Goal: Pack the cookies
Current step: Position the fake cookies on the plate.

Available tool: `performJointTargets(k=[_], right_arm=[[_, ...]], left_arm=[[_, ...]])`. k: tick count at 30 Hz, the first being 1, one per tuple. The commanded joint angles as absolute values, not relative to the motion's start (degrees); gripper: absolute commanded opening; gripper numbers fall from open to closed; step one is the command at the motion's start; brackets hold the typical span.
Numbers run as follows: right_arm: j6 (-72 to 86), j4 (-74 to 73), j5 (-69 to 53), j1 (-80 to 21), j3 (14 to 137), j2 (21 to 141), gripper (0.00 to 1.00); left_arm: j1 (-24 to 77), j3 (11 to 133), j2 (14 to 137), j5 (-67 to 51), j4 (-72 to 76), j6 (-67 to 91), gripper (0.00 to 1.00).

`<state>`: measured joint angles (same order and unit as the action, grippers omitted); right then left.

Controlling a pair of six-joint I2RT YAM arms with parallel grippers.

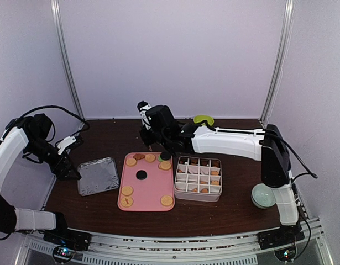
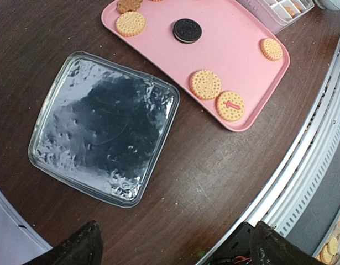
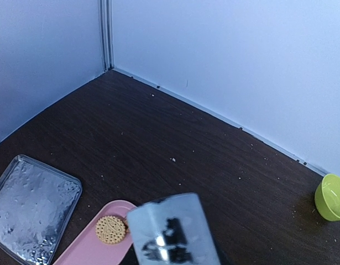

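White arm (image 1: 230, 141) stretched leftward, right hand (image 1: 165, 154) above far cookies (image 1: 150, 158) on pink tray (image 1: 151, 191)

No lettering can be read; one tan cookie (image 2: 231, 105) at the pink tray's (image 2: 241, 44) corner bears a red arrow-like mark.

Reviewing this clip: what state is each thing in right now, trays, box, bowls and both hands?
pink tray: flat on the table, loose cookies on it
divided box: open, some compartments filled
silver tray: empty
green bowl: upright, looks empty
pale bowl: upright, contents unclear
left hand: open, holding nothing
right hand: over the pink tray's far end, grip not visible
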<state>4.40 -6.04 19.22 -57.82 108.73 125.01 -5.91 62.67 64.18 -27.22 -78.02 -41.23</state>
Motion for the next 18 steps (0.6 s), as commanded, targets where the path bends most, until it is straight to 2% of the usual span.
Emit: performJointTargets(k=[1,8,18], right_arm=[[4.6,-5.4,17.7,-57.5,111.1,126.3,0.23],[4.5,-6.9,15.4,-58.8,108.7,126.6,0.20],[2.5,-4.7,17.3,-63.8,95.6,118.7,0.17]], left_arm=[[-6.3,62.1,63.6,-27.6,-77.0,-42.2,0.95],[-6.3,61.7,63.6,-27.5,-76.8,-42.3,0.95],[-6.3,61.5,63.0,-28.1,-77.2,-42.2,0.95]])
